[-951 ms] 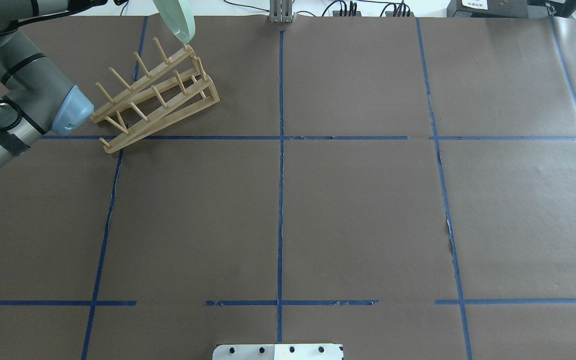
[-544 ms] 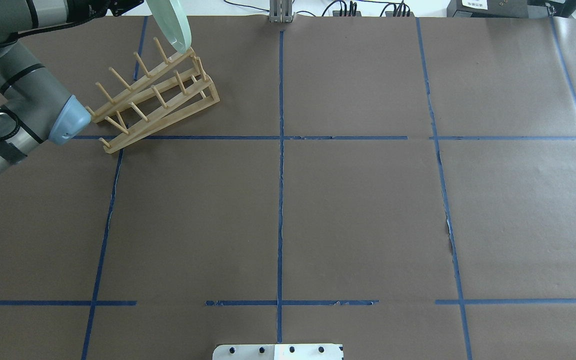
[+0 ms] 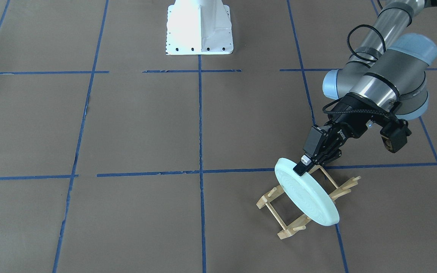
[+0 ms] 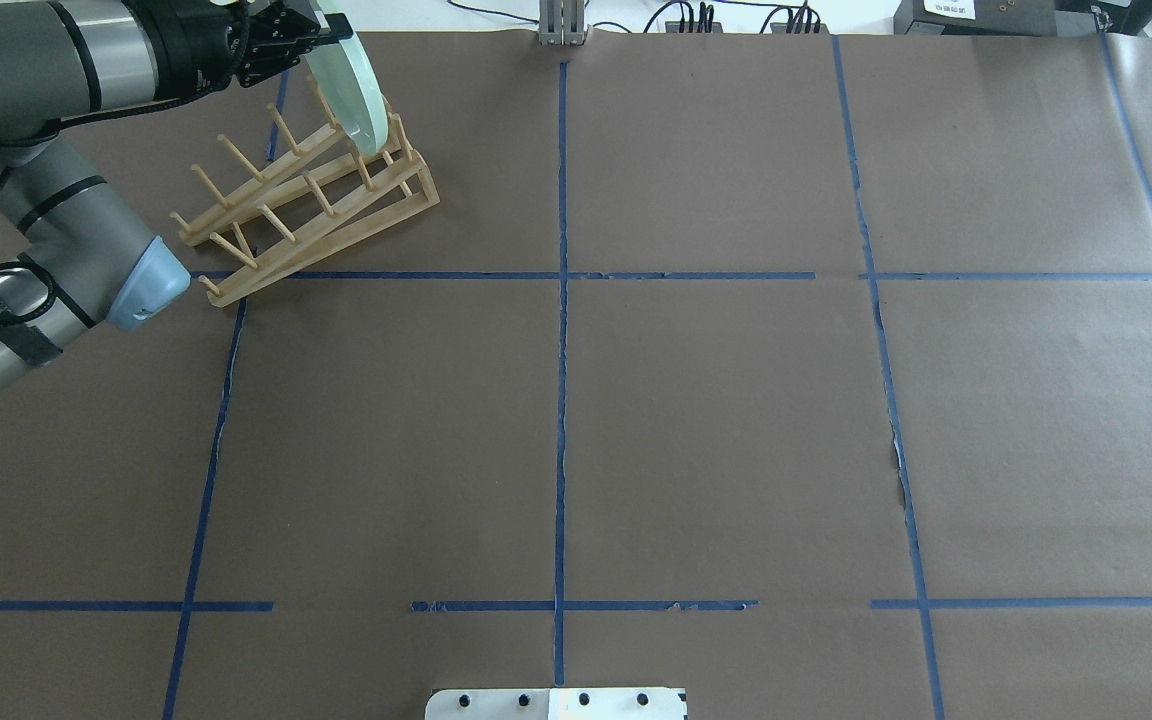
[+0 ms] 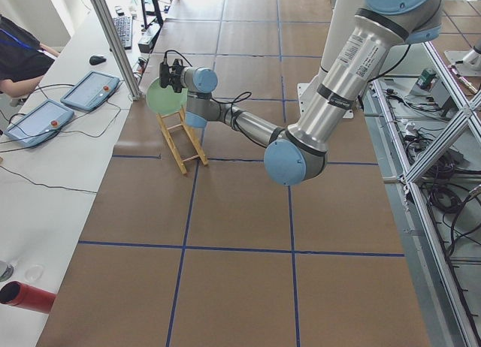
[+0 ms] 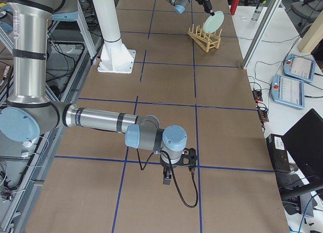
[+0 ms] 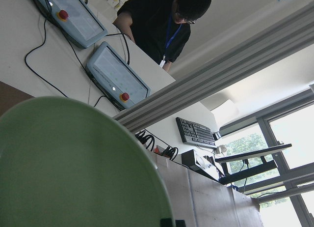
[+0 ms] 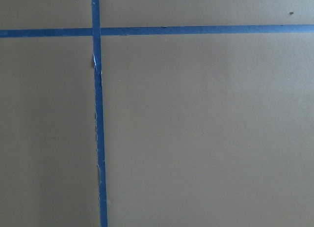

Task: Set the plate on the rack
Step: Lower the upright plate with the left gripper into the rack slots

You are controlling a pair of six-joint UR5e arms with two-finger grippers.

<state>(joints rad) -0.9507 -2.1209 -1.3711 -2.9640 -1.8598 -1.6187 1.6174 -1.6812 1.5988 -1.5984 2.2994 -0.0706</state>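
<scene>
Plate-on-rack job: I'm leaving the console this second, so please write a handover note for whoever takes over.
Left gripper: shut on the plate's upper rim.
Right gripper: low over the table, far from the job; open or shut cannot be told.
Rack: on the table's far side, robot's left.
Done: plate is on edge, tilted, lowered to the pegs at the rack's far end; seating unclear.
Left to do: settle it between pegs, open, withdraw.
</scene>
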